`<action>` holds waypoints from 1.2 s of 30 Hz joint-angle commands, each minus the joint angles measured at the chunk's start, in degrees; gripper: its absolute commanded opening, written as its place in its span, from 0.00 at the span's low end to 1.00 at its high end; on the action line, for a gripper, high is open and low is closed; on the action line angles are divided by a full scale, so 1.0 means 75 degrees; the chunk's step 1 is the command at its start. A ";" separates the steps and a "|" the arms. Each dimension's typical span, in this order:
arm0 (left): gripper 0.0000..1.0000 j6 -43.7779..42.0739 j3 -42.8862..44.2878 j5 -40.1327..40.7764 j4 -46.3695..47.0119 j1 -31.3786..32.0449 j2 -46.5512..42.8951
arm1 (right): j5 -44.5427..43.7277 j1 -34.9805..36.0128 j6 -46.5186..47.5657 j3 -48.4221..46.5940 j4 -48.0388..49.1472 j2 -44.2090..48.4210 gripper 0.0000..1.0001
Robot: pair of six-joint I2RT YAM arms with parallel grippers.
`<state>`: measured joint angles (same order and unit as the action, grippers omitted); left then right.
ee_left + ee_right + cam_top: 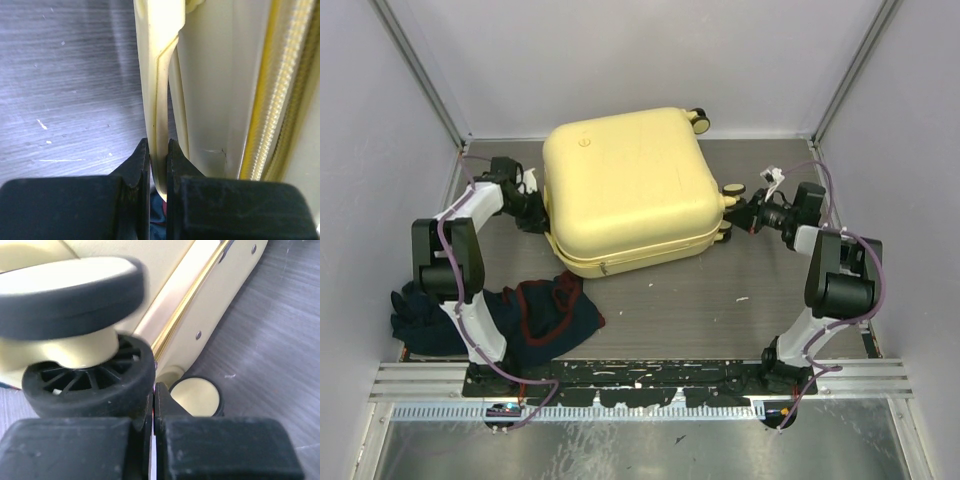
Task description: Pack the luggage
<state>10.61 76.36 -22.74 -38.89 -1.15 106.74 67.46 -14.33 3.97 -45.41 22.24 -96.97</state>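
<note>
The luggage (630, 185), a pale yellow hard-shell suitcase, lies closed and flat in the middle of the table. My left gripper (534, 210) is at its left side. In the left wrist view this gripper (158, 160) is shut on the thin pale yellow handle strip (159, 85) that arches off the shell (220, 90). My right gripper (742, 214) is at the suitcase's right side among the black wheels. In the right wrist view it (153, 402) is shut with nothing between its jaws, pressed against a spoked wheel (90, 382).
Dark blue and maroon clothes (545, 310) lie on the table at the front left, partly under my left arm, with another dark bundle (420, 315) further left. More wheels show at the suitcase's far corner (698, 119) and beside my right gripper (197, 396). Walls enclose the table.
</note>
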 commanded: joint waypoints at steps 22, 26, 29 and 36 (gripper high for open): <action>0.00 -0.2289 0.1760 0.0266 0.0076 -0.0025 0.1527 | -0.0813 0.1745 -0.1374 -0.1457 0.2539 -0.1496 0.01; 0.00 -0.2554 0.2038 0.0050 -0.0026 0.0436 0.1640 | -0.0775 0.1988 -0.1407 -0.0402 0.2609 -0.0687 0.01; 0.00 -0.2872 0.2215 0.0018 -0.0193 0.0927 0.1709 | -0.0893 0.2169 -0.1288 0.0441 0.2393 -0.0009 0.01; 0.24 -0.2782 0.2919 0.0230 -0.0399 0.0946 0.1859 | -0.1432 0.2843 -0.1509 0.1917 0.2115 0.1656 0.01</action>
<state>-4.97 94.45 -15.57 -39.27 2.46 117.84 52.71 0.19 -4.89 -34.79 36.93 -91.55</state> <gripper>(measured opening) 0.099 0.043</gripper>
